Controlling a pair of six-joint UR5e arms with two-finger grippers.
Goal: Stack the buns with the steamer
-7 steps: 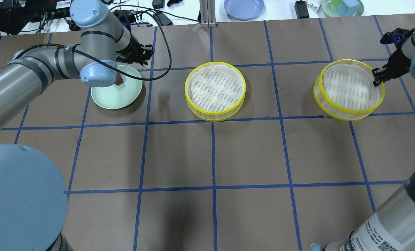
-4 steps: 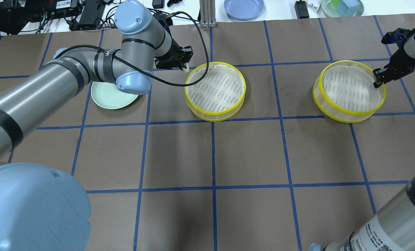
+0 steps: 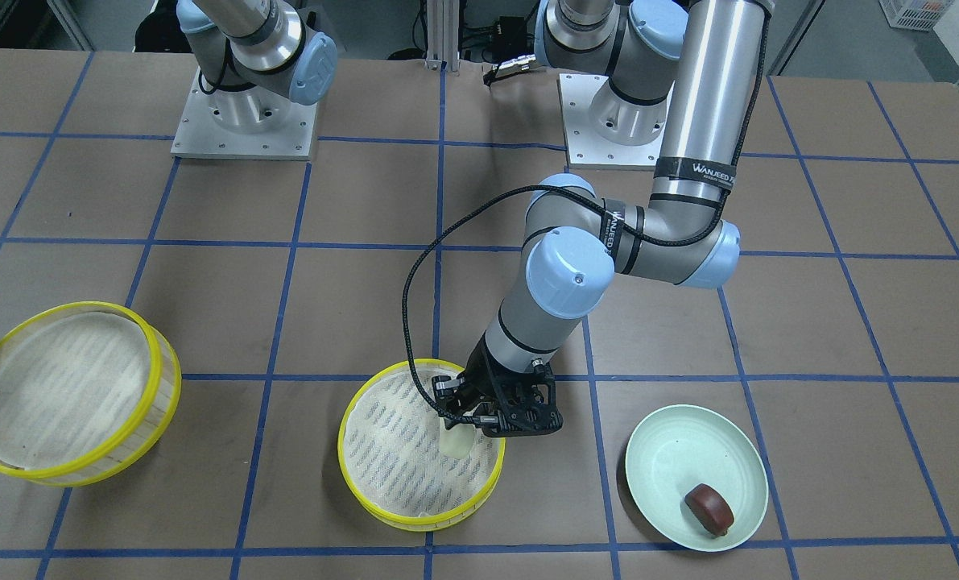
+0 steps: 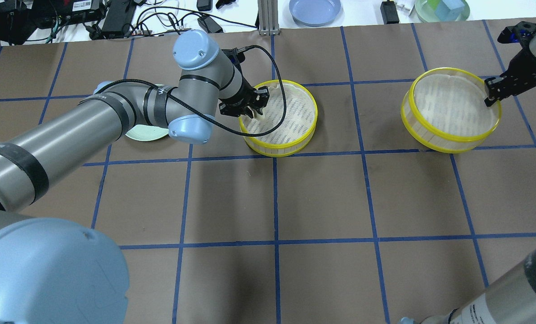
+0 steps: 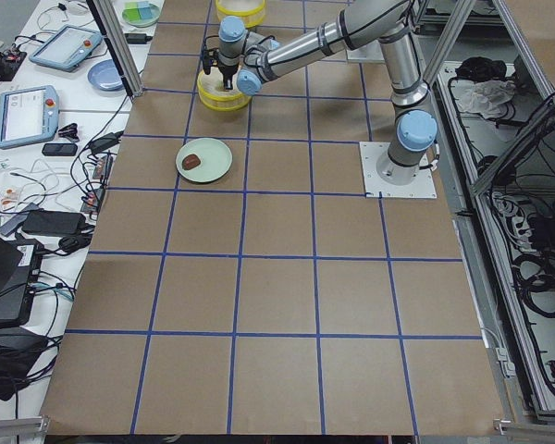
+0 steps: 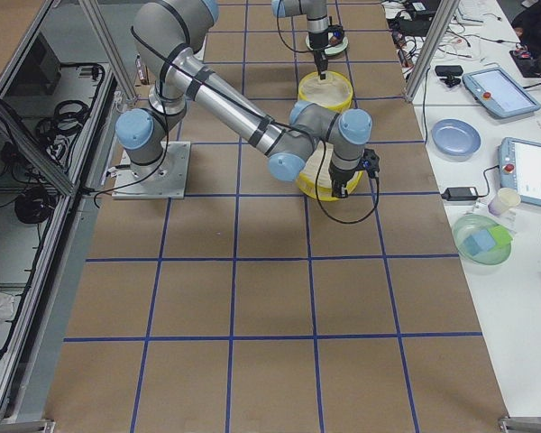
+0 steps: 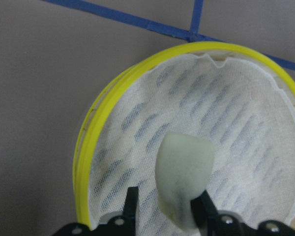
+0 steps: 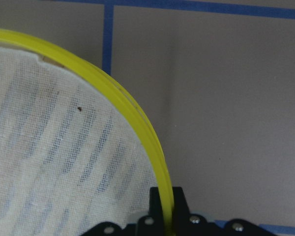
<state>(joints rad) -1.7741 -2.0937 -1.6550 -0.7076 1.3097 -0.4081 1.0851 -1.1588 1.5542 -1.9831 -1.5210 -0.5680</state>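
Note:
My left gripper point(image 4: 249, 109) is opening to let the pale cream bun point(image 3: 456, 441) go onto the near-left part of the middle steamer tray point(image 4: 279, 152). The left wrist view shows the bun point(image 7: 184, 167) between the fingers, above the white mesh. The dark reddish-brown bun point(image 3: 708, 509) lies on the pale green plate point(image 3: 672, 451). My right gripper point(image 4: 490, 96) is shut on the yellow rim of the right steamer tray point(image 4: 448, 138), which looks slightly raised. That rim point(image 8: 147, 142) runs between the fingers in the right wrist view.
A blue plate point(image 4: 315, 10), a green dish with blocks point(image 4: 443, 9) and cables lie on the white bench beyond the table's far edge. The arm bases point(image 3: 241, 121) stand on the robot's side. Brown paper with blue tape lines covers the table.
My left arm has swung right from the green plate to the middle tray, carrying the cream bun. My right gripper has shifted the right tray a little away from the robot.

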